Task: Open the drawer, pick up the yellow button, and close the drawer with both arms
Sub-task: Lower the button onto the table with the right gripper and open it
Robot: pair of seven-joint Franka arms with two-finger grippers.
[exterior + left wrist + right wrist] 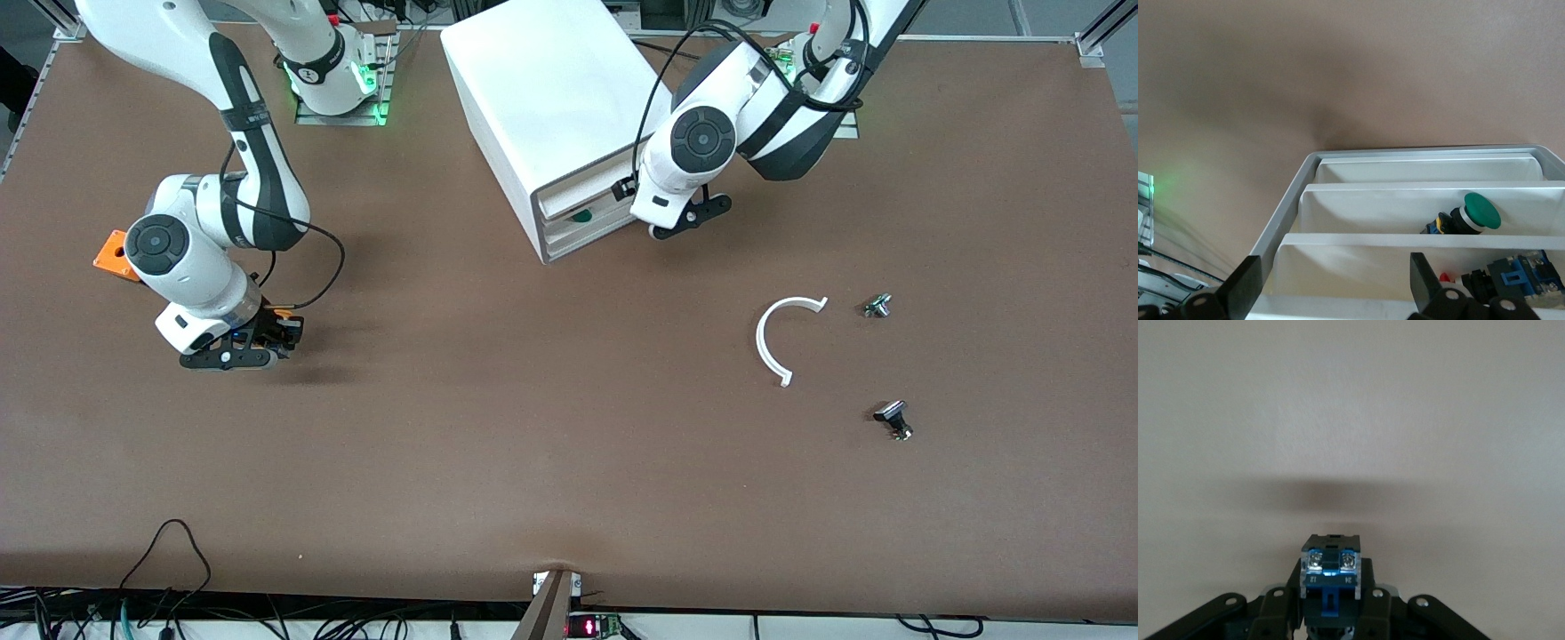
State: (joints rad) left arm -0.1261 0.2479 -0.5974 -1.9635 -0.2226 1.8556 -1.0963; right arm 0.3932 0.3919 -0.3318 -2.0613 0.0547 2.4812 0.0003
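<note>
Brown matting covers the whole table [533,462], and I take the white cabinet [551,107] as the landmark. Nearest the front camera, well off toward the left arm's end from the cabinet, lie a black-capped part [893,418], a white curved strip [782,342] and a small silver part [877,306]. Toward the right arm's end, well apart from the cabinet, the right gripper [258,342] hangs low over the mat with its fingers pinched on the button [1330,577]; the black and blue body shows, and a bit of the yellow cap. An orange cube [112,253] peeks out beside that arm. At the cabinet front the left gripper [1331,283] has its fingers spread wide just over the top drawer [1418,193], which stands partly out, a green-capped button [1478,212] lying in the tray below. I reckon taking is done and closing remains: the left arm must push the front squarely home.
</note>
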